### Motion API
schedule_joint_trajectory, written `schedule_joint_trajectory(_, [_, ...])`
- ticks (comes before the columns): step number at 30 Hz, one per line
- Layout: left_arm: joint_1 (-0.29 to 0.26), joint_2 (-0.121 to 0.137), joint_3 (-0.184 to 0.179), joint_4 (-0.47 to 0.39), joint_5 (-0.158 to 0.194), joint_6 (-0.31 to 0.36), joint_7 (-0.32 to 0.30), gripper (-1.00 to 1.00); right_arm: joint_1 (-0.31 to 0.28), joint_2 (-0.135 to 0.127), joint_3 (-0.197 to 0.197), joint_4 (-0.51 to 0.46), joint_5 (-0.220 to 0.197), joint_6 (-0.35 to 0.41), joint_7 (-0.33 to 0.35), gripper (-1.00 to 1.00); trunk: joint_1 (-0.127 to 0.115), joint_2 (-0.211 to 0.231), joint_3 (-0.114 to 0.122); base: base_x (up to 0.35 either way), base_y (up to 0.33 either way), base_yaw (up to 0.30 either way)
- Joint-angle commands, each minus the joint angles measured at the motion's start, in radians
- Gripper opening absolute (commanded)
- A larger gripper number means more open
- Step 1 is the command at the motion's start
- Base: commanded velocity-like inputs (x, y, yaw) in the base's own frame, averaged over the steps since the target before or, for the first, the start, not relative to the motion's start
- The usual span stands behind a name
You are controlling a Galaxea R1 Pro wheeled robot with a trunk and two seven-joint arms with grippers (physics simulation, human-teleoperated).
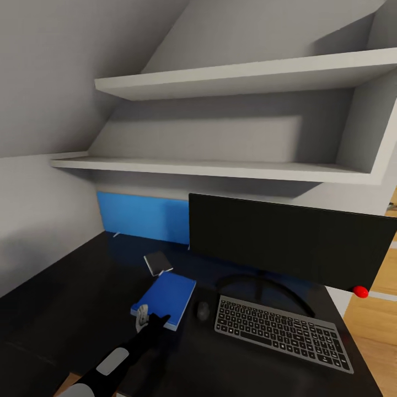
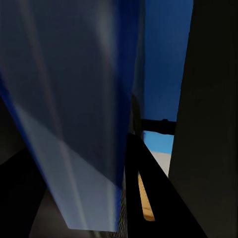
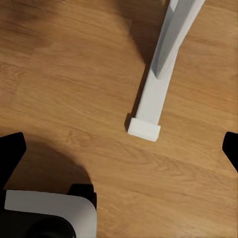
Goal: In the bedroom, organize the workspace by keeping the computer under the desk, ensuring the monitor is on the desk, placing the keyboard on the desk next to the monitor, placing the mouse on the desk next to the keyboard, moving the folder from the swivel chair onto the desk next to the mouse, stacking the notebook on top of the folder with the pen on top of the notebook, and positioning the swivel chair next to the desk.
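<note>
On the black desk [image 1: 66,309] a blue folder [image 1: 167,298] lies flat just left of the dark mouse [image 1: 203,310]. My left gripper [image 1: 149,320] is at the folder's near corner and looks shut on its edge. In the left wrist view the folder [image 2: 74,99] lies very close along the fingers. A small dark notebook [image 1: 158,263] lies behind the folder. The keyboard [image 1: 284,332] sits in front of the black monitor [image 1: 286,240]. My right gripper [image 3: 119,148] hangs open over the wooden floor [image 3: 59,74]. The pen, chair and computer are out of view.
Two white shelves [image 1: 231,77] hang above the desk, and a blue panel [image 1: 143,216] backs it. A red ball [image 1: 360,291] sits at the monitor's lower right corner. A white desk leg [image 3: 156,94] stands below the right arm, near my white base [image 3: 49,213].
</note>
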Motion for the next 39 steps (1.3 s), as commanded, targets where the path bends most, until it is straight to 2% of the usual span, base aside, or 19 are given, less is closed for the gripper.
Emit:
schedule_joint_trajectory(1, [0.000, 0.000, -0.002, 0.005, -0.002, 0.000, 0.017, -1.00, -0.001, -0.001, 0.001, -0.002, -0.018, -0.006, 0.001, 1.00, 0.000, -0.001, -0.001, 0.000, 0.000, 0.000])
schedule_joint_trajectory(24, [0.000, -0.011, -0.002, 0.008, 0.003, -0.001, 0.012, -1.00, -0.001, -0.001, 0.002, -0.002, -0.019, -0.006, 0.001, 1.00, 0.000, -0.001, -0.001, 0.000, 0.000, 0.000])
schedule_joint_trajectory(39, [0.000, -0.010, -0.001, 0.007, 0.004, 0.000, 0.012, -1.00, -0.001, -0.001, 0.002, -0.002, -0.020, 0.000, -0.004, 1.00, 0.000, -0.001, -0.001, 0.000, 0.000, -0.055])
